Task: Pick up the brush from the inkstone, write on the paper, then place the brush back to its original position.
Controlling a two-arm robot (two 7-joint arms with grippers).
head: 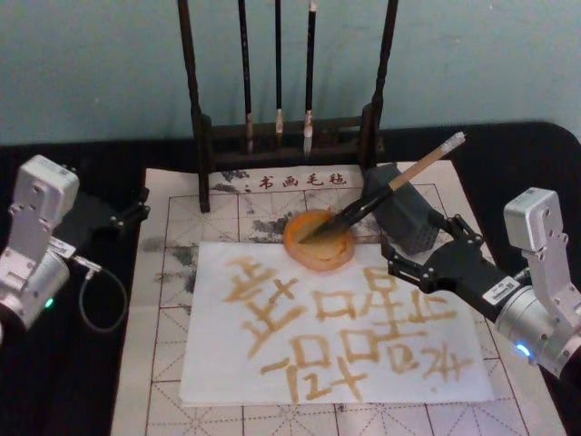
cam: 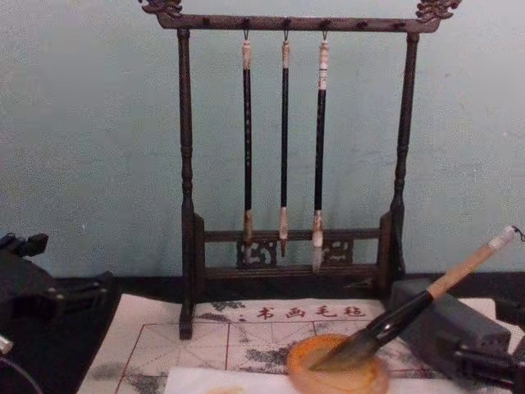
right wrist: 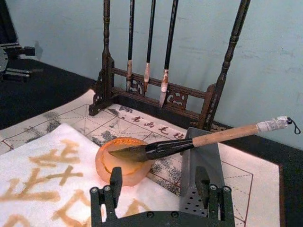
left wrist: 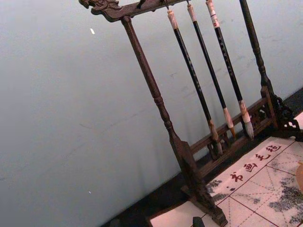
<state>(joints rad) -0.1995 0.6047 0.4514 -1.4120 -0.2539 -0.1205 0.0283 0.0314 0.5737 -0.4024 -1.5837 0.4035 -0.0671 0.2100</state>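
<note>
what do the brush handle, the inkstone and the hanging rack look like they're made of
The brush handle looks like pale, matte wood or bamboo, with a whitish wrapped end. The inkstone seems to be glossy amber glass or resin, slightly translucent at its rim. The rack looks like dark varnished wood, with turned posts and carved ends.

head: high, looking down | chest: low, forward | both share brush rack (head: 281,127)

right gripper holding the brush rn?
No: the right gripper is open and empty, and the brush rests with its tip in the inkstone.
</note>
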